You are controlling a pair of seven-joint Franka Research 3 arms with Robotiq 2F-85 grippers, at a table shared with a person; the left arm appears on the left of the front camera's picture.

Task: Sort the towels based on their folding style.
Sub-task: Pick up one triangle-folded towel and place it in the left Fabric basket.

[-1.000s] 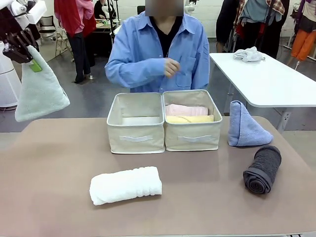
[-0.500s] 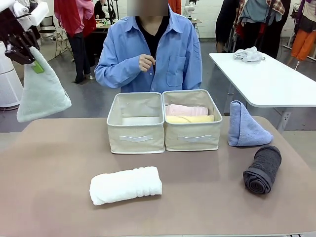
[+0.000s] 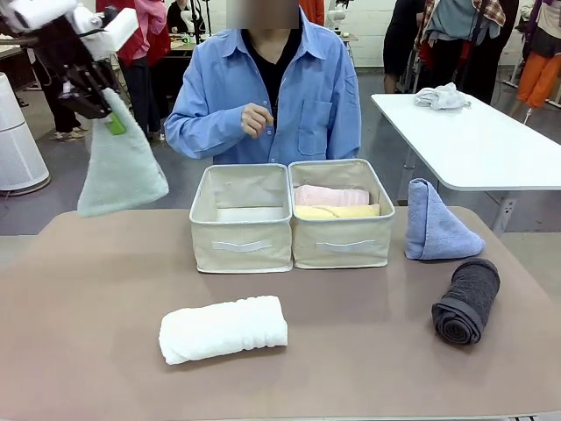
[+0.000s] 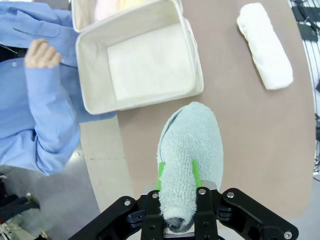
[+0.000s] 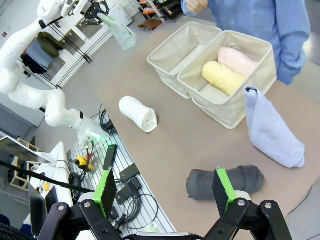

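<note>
My left gripper [image 3: 110, 115] is shut on the tip of a grey-green cone-folded towel [image 3: 121, 168], which hangs in the air over the table's far left, left of the bins. In the left wrist view the same towel [image 4: 191, 150] sits between the green pads [image 4: 161, 174] just short of the empty left bin [image 4: 95, 102]. A white rolled towel [image 3: 223, 328] lies front centre. At the right are a dark grey roll [image 3: 466, 300] and a light blue cone [image 3: 434, 224]. Pink [image 3: 331, 195] and yellow [image 3: 337, 211] rolls lie in the right bin [image 3: 342, 246]. My right gripper [image 5: 165, 192] stands open, high up, off to the side of the dark grey roll [image 5: 225, 182].
A person in a blue shirt stands behind the two beige bins, one hand [image 3: 255, 118] raised at the chest. A white side table [image 3: 491, 149] with a whitish rag [image 3: 441, 96] stands at the back right. Bare tabletop lies in front of the bins around the white roll.
My left gripper has swung to the right and toward the bins, carrying the grey-green towel. The person's hand shifted slightly. The towels on the table have not moved.
</note>
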